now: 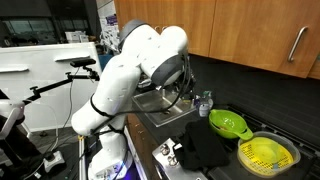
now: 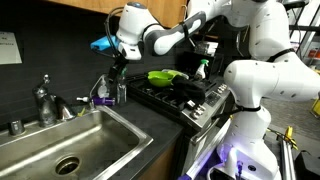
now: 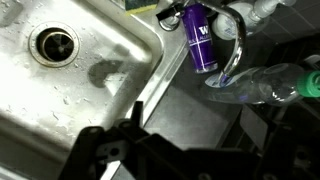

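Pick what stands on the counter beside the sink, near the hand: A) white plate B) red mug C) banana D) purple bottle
D: a purple bottle stands by the edge of the sink, close to the open hand.

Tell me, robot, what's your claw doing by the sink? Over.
Gripper open, empty, hovering by the sink. Purple bottle just below it, upright, untouched. Clear bottle crowding close beside it.
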`<state>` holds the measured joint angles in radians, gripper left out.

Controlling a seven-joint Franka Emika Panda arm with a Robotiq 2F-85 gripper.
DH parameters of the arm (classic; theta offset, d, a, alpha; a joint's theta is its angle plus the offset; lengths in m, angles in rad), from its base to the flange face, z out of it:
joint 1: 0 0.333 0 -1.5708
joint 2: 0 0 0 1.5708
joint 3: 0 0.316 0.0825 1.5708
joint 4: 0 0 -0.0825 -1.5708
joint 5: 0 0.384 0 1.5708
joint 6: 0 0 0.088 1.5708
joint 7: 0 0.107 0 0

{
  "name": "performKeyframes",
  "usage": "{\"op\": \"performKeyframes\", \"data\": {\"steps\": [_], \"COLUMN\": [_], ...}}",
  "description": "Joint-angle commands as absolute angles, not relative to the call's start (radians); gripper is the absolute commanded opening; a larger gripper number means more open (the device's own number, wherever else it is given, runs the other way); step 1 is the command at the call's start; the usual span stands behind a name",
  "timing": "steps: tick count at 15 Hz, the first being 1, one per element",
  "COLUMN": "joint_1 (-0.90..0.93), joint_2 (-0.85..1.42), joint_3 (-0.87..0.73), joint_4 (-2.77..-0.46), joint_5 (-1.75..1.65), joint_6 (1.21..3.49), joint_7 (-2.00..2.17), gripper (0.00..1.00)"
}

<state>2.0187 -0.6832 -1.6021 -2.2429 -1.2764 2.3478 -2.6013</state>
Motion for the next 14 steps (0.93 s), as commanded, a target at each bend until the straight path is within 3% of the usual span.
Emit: {"op": "performKeyframes", "data": {"steps": [1,14], "joint_1": [2.017,2.154], "joint_2": [-0.712,-0.748], "joint_3": [-1.609,-1.748], "joint_4": [-2.206,-2.122], "joint_5": [-1.294,-1.284], "joint_6": [2.325,2.286], "joint_7": [-2.601,-2.601], "gripper": [1.0,1.0]}}
